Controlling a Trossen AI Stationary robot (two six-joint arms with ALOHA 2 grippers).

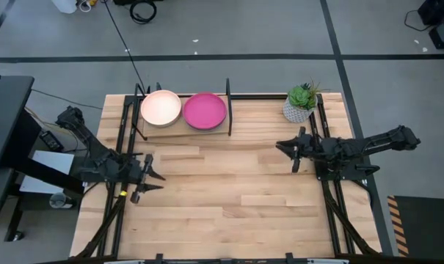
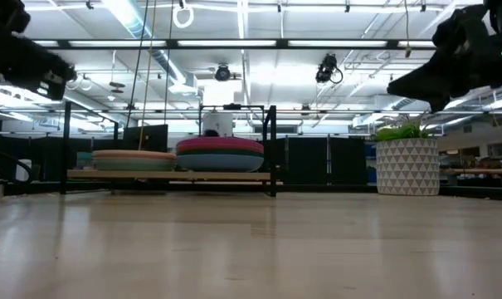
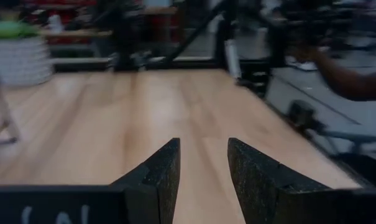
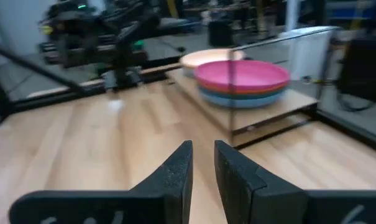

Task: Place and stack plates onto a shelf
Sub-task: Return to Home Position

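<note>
Two stacks of plates rest on the shelf (image 1: 185, 126) at the table's far edge: a cream-peach plate (image 1: 161, 107) tops the left stack, a magenta plate (image 1: 205, 110) the right one, with orange-red and teal plates under it in the right wrist view (image 4: 242, 78). The shelf board sits in a black tube frame (image 2: 271, 149). My left gripper (image 1: 150, 178) hovers at the table's left side, open and holding nothing (image 3: 203, 163). My right gripper (image 1: 291, 154) hovers right of centre, fingers slightly apart and holding nothing (image 4: 202, 160). Both are well clear of the shelf.
A potted green plant in a white patterned pot (image 1: 301, 103) stands at the far right of the table. Bare wooden tabletop (image 1: 229, 198) lies between the arms and toward the near edge. A person's arm (image 3: 349, 78) shows beyond the table in the left wrist view.
</note>
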